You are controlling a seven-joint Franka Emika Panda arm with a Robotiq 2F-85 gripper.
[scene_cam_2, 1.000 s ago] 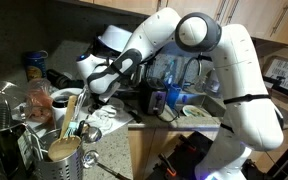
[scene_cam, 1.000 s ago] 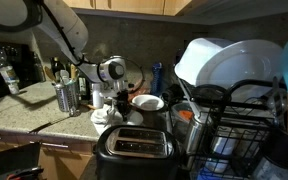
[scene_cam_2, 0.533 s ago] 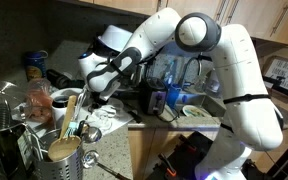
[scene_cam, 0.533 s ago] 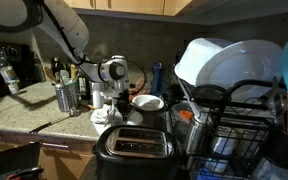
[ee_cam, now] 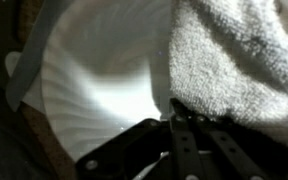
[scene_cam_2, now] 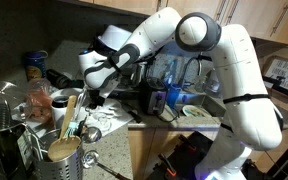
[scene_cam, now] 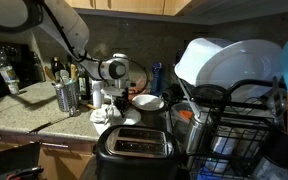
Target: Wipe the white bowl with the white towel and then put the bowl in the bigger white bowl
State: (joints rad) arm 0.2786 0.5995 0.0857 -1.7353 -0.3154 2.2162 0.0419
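In the wrist view a white bowl (ee_cam: 94, 90) with a ribbed inside lies at the left. The white towel (ee_cam: 244, 60) fills the upper right and partly overlaps the bowl's rim. My gripper (ee_cam: 181, 112) comes in from the bottom, its two fingers pressed together on the towel's lower edge. In an exterior view my gripper (scene_cam: 108, 92) hangs over the towel (scene_cam: 103, 112) bunched on the counter, with a white bowl (scene_cam: 148, 102) just beside it. In an exterior view my gripper (scene_cam_2: 91, 93) is low over the counter. Which bowl is the bigger one I cannot tell.
A black toaster (scene_cam: 134, 150) stands in front. A dish rack (scene_cam: 234, 110) holds large white dishes (scene_cam: 219, 60). A metal utensil can (scene_cam: 66, 96) and bottles stand behind. A utensil holder (scene_cam_2: 64, 145) and pots crowd the near counter.
The wrist has shifted a little with the towel and the white bowl; nothing else has moved.
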